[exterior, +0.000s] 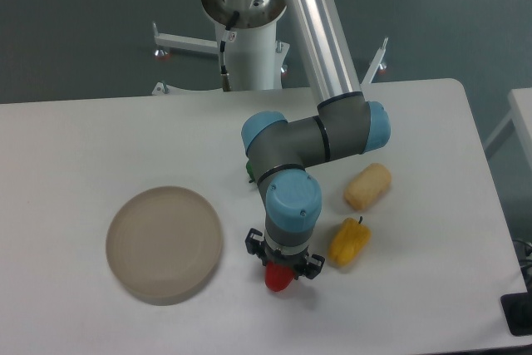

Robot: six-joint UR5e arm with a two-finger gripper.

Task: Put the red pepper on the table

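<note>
Grey arm, blue caps, silver tube

1. The gripper pointed straight down over the table, with the red pepper showing beneath it; how the jaws stood was hidden.
2. A yellow pepper lay just right of the gripper.
3. A pale block lay above the yellow pepper.
4. A plate sat to the left.
5. A green sliver peeked from behind the arm.

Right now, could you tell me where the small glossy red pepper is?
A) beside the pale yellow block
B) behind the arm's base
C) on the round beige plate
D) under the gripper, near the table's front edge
D: the red pepper shows just beneath the gripper, over the white table, right of the round beige plate.
</note>
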